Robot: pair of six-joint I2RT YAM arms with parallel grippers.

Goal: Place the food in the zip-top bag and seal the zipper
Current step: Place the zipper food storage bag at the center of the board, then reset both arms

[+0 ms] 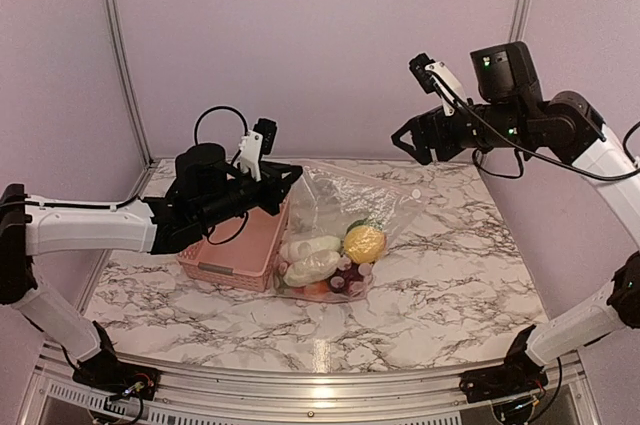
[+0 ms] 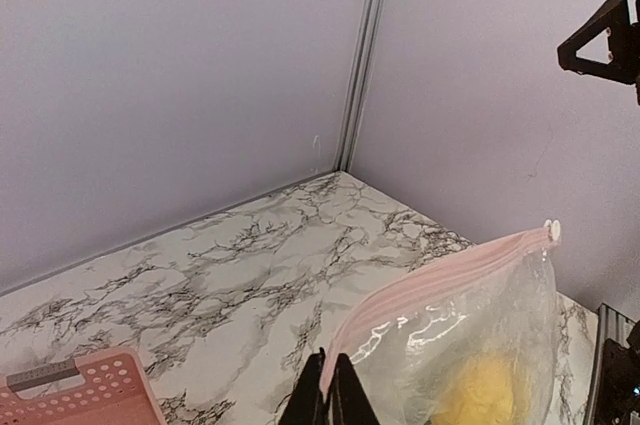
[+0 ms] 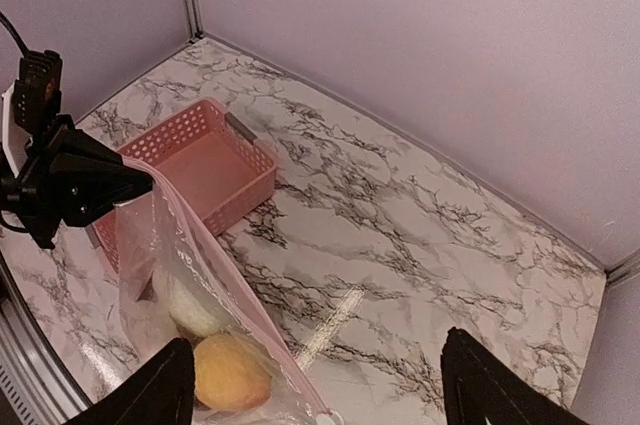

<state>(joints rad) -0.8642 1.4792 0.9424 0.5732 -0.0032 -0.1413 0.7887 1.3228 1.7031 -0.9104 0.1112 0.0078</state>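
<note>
Left to right: the left gripper (image 1: 293, 174), jaws pressed together on the upper corner of the zip-top bag (image 1: 345, 210), holds that corner above one pink basket (image 1: 232, 253) standing on the marble table (image 1: 450, 275). The single bag hangs from this grip, with its lower end resting on the table just beside the basket. The zipper (image 2: 440, 278), a pink strip, runs from the pinched corner to a white end piece (image 2: 551, 231). The food (image 1: 325, 265) lies inside the bag: two white oblong pieces, one yellow piece (image 1: 364, 243), and small purple, red and orange pieces too crowded to count. The right gripper (image 1: 408, 143), fingers spread wide, hangs high, well apart from the bag.
</note>
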